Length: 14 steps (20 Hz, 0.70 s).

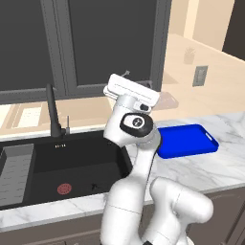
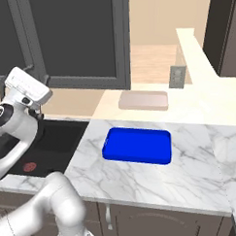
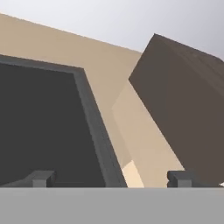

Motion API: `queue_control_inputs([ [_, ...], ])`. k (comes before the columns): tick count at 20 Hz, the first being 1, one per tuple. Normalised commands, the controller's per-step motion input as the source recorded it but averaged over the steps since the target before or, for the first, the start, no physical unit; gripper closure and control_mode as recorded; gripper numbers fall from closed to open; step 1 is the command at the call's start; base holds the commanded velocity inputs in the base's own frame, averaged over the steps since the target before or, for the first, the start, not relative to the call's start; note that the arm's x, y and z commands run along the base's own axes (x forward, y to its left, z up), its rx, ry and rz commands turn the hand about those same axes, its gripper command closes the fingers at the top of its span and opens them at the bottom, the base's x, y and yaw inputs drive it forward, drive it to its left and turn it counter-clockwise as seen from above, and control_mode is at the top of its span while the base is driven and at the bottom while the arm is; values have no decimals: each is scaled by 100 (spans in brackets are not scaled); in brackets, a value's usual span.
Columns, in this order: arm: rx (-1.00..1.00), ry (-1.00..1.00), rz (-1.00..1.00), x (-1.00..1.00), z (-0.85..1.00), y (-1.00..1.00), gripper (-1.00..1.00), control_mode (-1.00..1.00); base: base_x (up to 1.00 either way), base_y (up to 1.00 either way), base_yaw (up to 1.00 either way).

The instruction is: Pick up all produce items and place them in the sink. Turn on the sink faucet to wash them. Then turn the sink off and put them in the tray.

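Observation:
The black sink [image 1: 76, 160] with its red drain [image 1: 64, 188] lies in the marble counter, left of the arm. At its back rim stands the slim black sink faucet [image 1: 53, 115]. The blue tray [image 1: 187, 140] [image 2: 137, 146] rests bare on the counter to the right. No produce items are in view. My hand [image 1: 131, 91] is raised high above the sink's right end and points up at the dark window. My gripper [image 3: 111, 178] is open, its fingertips [image 3: 41, 178] far apart with nothing between them.
A grey ribbed drying rack [image 1: 16, 172] fills the sink's left end. A pale reflection of the tray shows in the shiny wall behind it. A wall outlet [image 2: 176, 77] sits at the back right. A dark cabinet [image 3: 183, 113] looms ahead of the hand.

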Motion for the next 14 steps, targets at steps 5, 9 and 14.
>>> queue_control_inputs([
  [5, 25, -11, 8, 8, 3, 94, -100, -100, 0, 0, 0],
  [9, 31, -8, 0, 0, 0, 58, -100, -100, 0, 0, 0],
  [14, 42, -9, 0, -7, 0, 23, -100, -100, 0, 0, 0],
])
